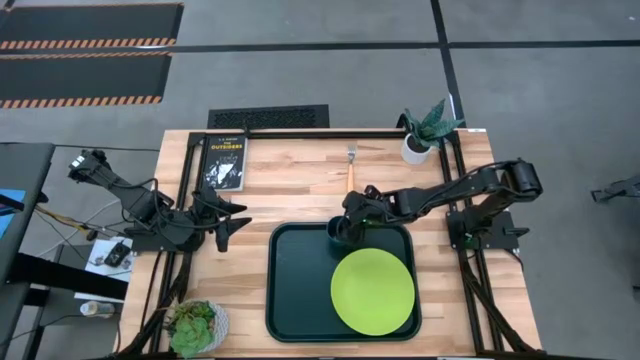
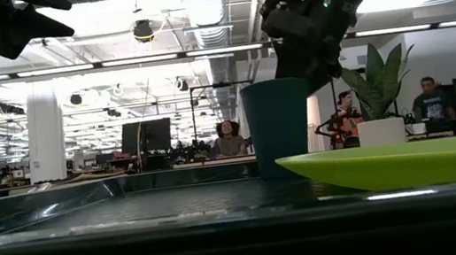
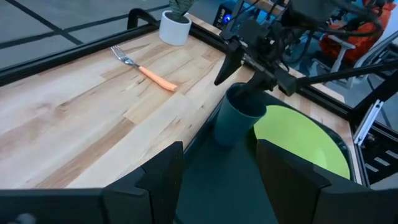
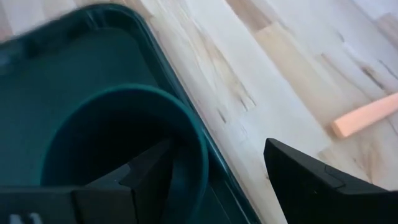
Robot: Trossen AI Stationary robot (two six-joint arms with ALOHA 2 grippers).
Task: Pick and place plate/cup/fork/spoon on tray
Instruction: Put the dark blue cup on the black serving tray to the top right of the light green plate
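Right now the right gripper [image 1: 345, 228] straddles the rim of the cup [image 1: 338, 232] with fingers spread wide, one inside and one outside; the cup stands upright in the tray [image 1: 295, 290], near its far edge beside the plate [image 1: 373, 291].

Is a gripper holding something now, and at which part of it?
The right gripper straddles the cup rim with open fingers, one inside, one outside. The left gripper holds nothing.

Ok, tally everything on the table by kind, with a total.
Plate: 1
Cup: 1
Fork: 1
Tray: 1
Book: 1
Potted plants: 2
Total: 7
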